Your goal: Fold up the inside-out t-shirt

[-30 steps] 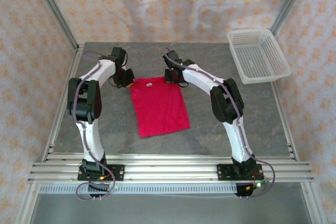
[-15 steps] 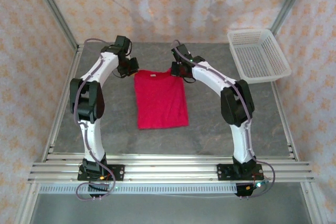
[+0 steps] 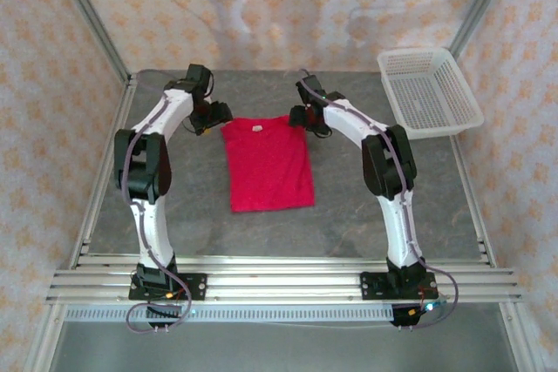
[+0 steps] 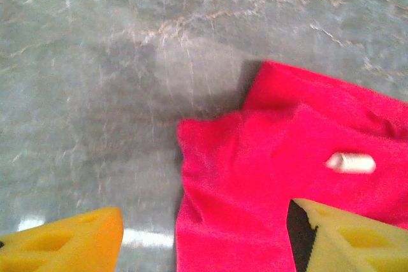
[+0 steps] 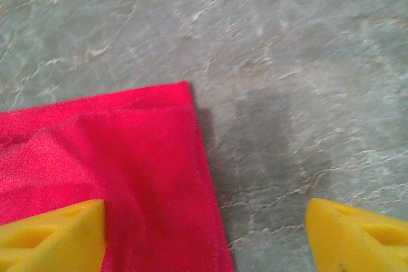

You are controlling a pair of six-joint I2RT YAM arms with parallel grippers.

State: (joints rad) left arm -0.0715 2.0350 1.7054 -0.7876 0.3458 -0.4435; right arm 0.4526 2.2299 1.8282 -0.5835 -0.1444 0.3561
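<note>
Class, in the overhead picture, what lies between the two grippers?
The neck edge of the red t-shirt, with its pale tag, lies between the left gripper and the right gripper, in the top view.

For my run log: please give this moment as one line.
shirt: flat on table, tag up | left pincer: open, at far-left corner | right pincer: open, at far-right corner
</note>
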